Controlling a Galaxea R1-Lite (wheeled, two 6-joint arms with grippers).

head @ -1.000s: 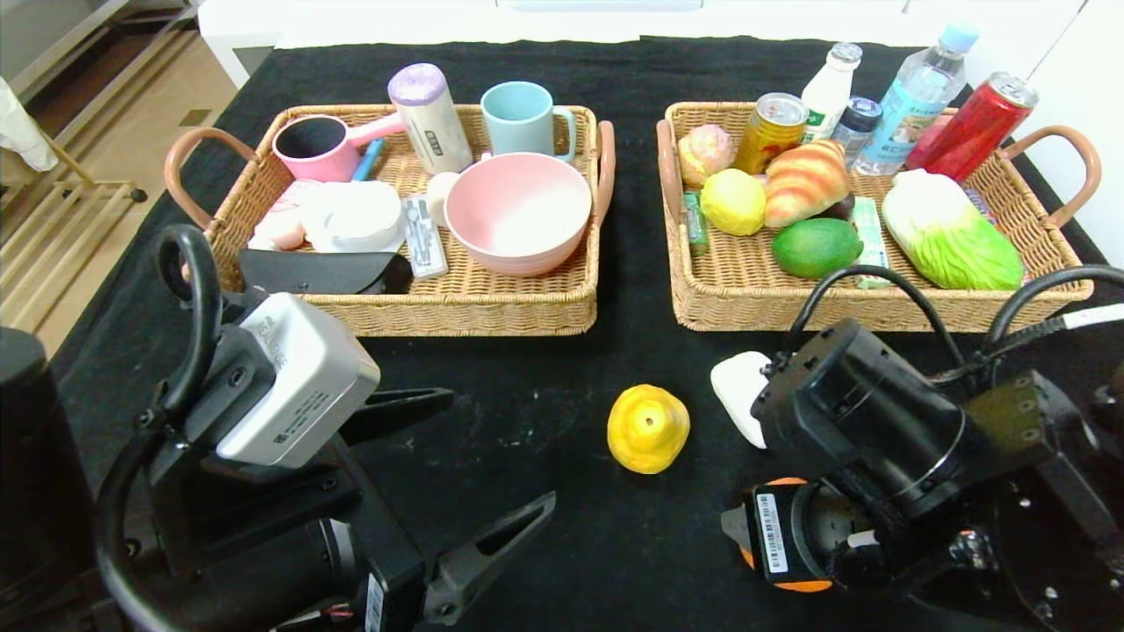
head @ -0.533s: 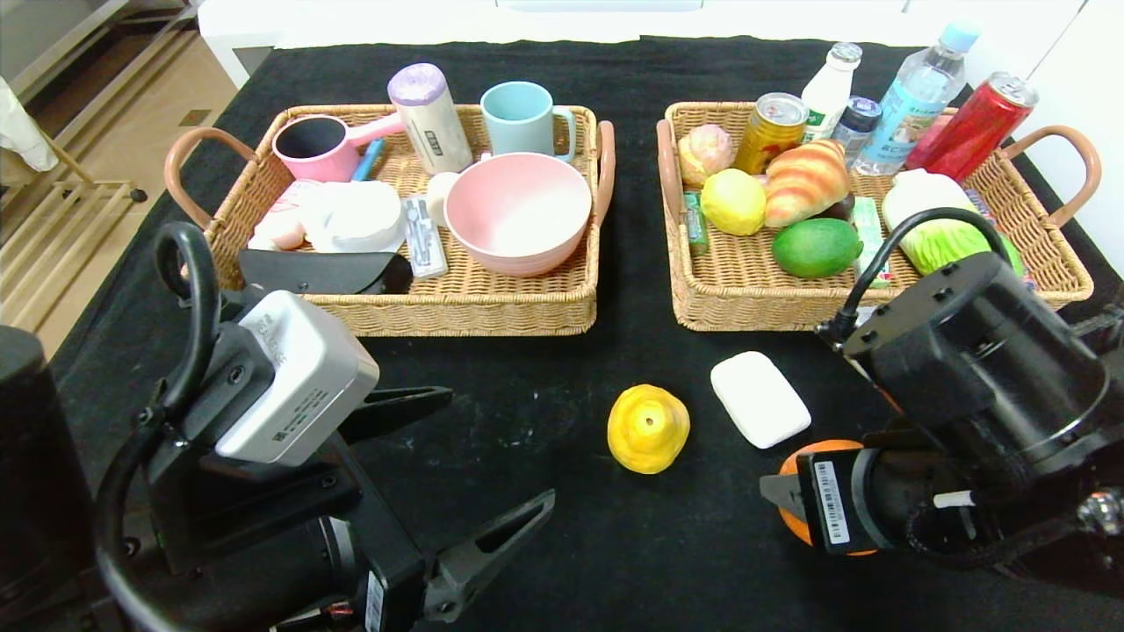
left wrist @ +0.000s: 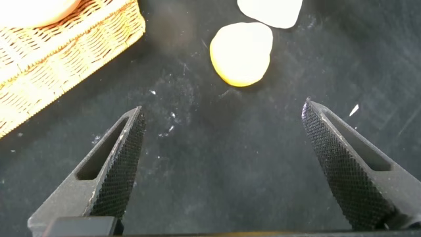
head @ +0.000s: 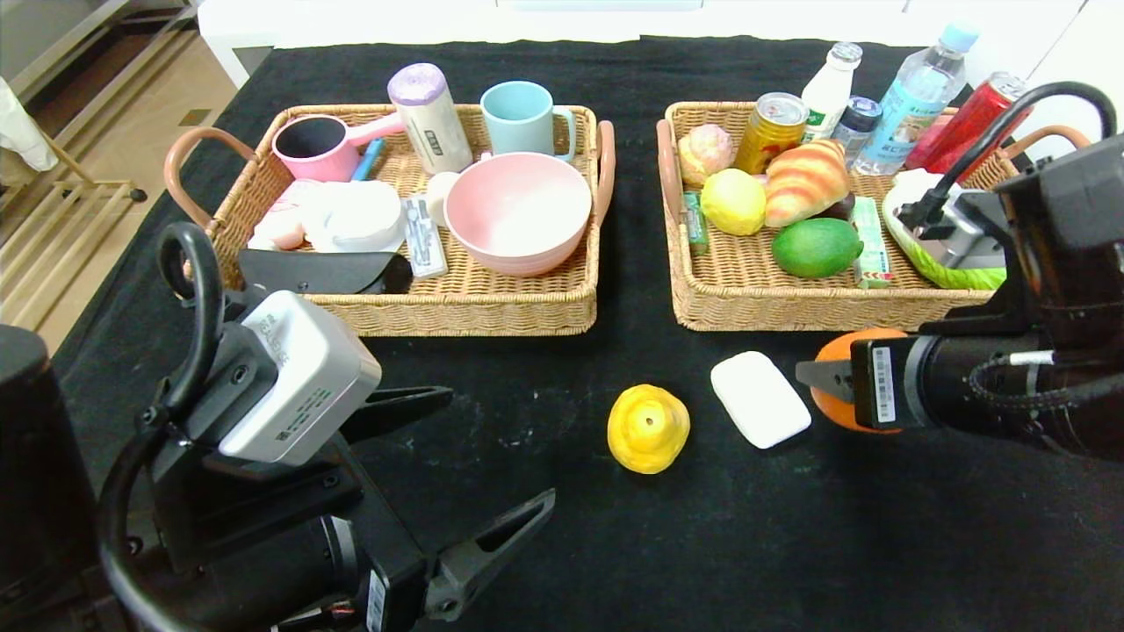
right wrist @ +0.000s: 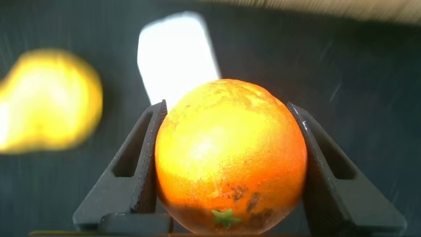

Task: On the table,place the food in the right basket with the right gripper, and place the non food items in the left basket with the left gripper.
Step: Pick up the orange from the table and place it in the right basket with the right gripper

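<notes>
the right claw is clamped on one orange, a finger pressed to each side of it, held above the table just in front of the right basket. one white bar lies on the cloth just beside that claw's tip, and one yellow pear sits a little further out beyond the bar.

the left claw hangs low over the near left of the table, its two fingers spread wide with nothing between them. the pear and the bar lie ahead of it, well apart from its tips; the left basket is off to one side of it.

in the right basket, past the right claw: one croissant, one green fruit, one lemon-yellow fruit, two cans, three bottles.

in the left basket: one pink bowl, one blue mug, one pink scoop.
</notes>
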